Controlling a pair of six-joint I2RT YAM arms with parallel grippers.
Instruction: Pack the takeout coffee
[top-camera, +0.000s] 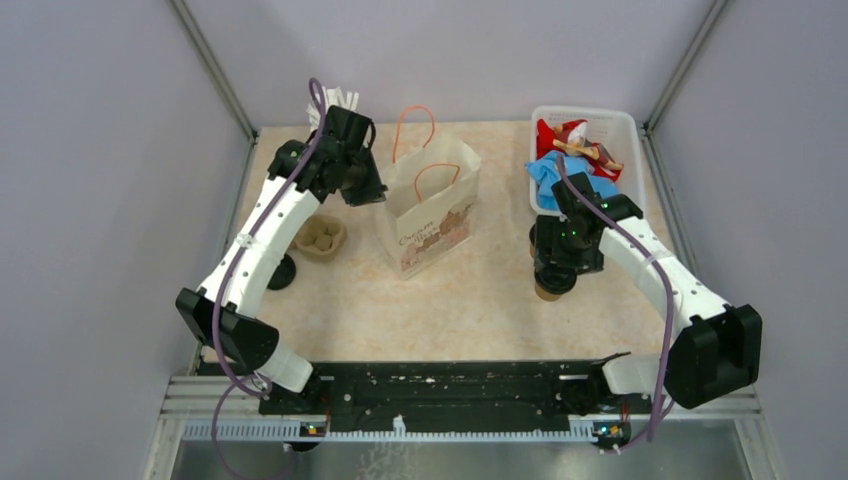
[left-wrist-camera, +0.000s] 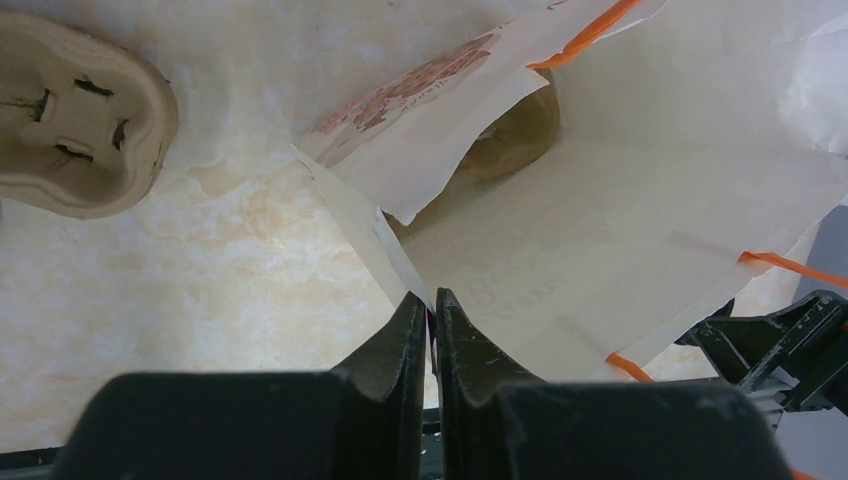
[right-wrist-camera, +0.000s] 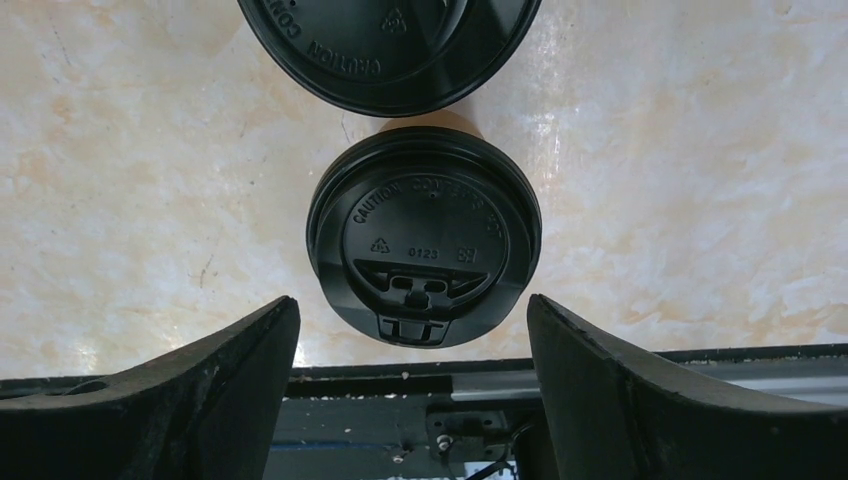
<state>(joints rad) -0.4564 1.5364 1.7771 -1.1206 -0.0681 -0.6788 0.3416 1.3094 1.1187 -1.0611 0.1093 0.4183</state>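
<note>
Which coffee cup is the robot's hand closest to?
The near cup, its whole lid showing, lines up between the right hand's open fingers. The far cup lies beyond them, cut off at the picture's top edge.

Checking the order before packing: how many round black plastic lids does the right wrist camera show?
2. One round black plastic lid sits centred between the jaws of the open right gripper; the second lid lies beyond it, cut off by the top edge. Others may be hidden.

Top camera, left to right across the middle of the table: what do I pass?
Pulp cup carrier → paper bag → lidded coffee cup under the right pincer.
</note>
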